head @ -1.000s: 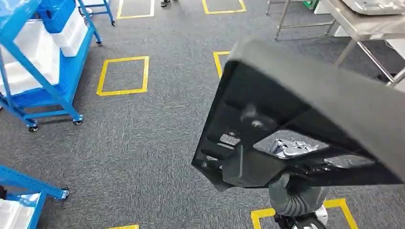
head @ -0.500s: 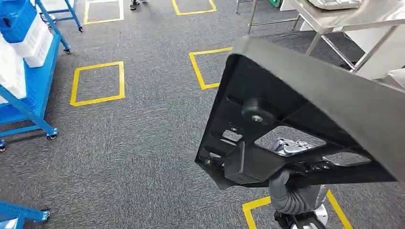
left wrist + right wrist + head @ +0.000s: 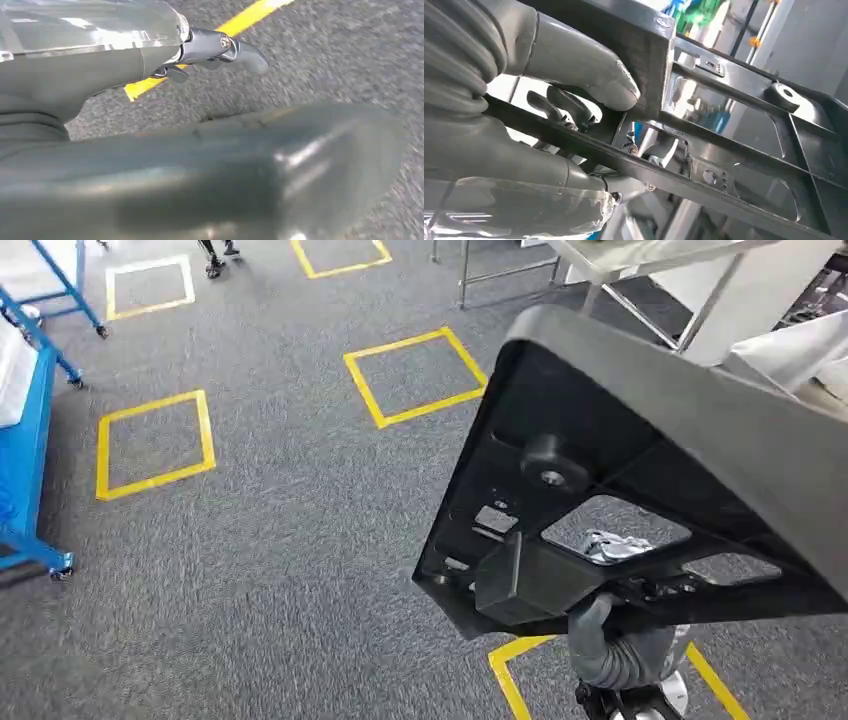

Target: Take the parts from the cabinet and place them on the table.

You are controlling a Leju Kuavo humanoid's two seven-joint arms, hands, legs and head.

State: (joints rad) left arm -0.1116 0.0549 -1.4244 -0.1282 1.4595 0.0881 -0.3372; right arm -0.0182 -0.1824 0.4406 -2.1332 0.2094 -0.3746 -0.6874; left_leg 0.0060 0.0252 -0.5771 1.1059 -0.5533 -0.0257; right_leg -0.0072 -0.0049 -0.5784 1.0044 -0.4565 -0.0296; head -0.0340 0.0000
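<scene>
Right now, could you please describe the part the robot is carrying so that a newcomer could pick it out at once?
Over the grey carpet with its yellow floor squares, look in front of the robot's body on its right side, where the right hand grips from below. It holds the black plastic panel, large and tilted. Its ribbed underside, with open cut-outs and a round boss, sets it apart.

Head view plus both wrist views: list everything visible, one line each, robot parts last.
black part: one, black ribbed panel with cut-outs, held up at the right of the head view
floor squares: several, yellow tape outlines, on the grey carpet
blue carts: two, blue frames on castors, far left edge and upper left
metal table: one, silver legs and top, upper right
person's feet: dark shoes, top edge
left hand: grey and silver, over the carpet, holding nothing visible
right hand: grey, thumb pressed on the black part's rim, fingers behind a rib
</scene>
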